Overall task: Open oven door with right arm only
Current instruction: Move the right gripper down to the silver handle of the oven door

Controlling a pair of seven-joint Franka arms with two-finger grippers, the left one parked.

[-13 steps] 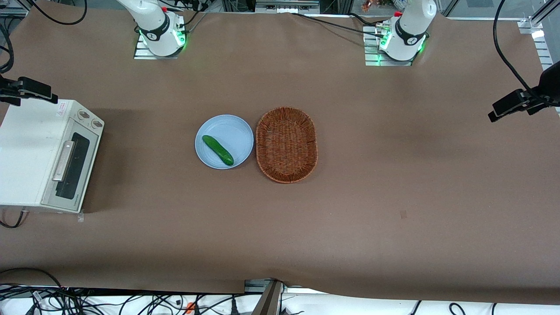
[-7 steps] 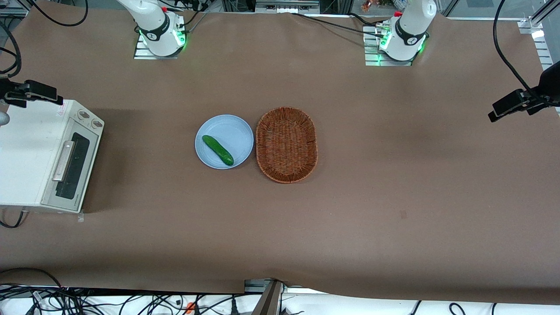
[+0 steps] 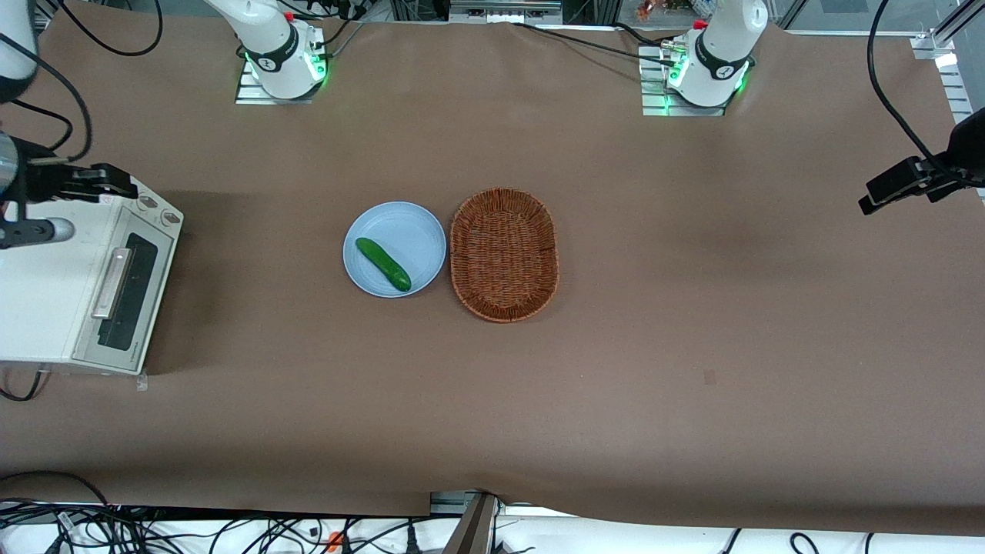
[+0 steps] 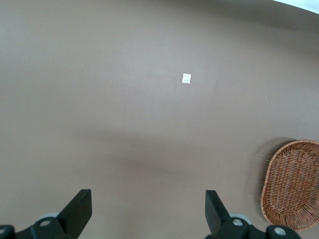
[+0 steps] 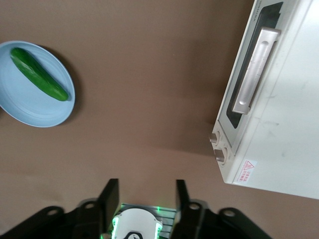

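Observation:
The cream-white toaster oven (image 3: 54,285) stands at the working arm's end of the table. Its oven door (image 3: 132,291) is closed, with dark glass and a silver bar handle (image 3: 111,283). My right arm's gripper (image 3: 115,183) hangs above the oven's top, over the corner by the two knobs (image 3: 158,209) and farther from the front camera than the handle. In the right wrist view the gripper (image 5: 146,191) is open with nothing between its fingers (image 5: 110,194). The door (image 5: 256,30), its handle (image 5: 255,69) and the knobs (image 5: 217,145) show below it, apart from the fingers.
A light blue plate (image 3: 415,231) holding a green cucumber (image 3: 382,264) sits mid-table beside an oval wicker basket (image 3: 503,254). The two arm bases (image 3: 281,54) stand along the table edge farthest from the front camera. Cables lie along the nearest edge.
My gripper has moved over the oven's top toward the knob corner, nearer the front camera and the table's middle. More of the arm shows now. The oven door has not moved.

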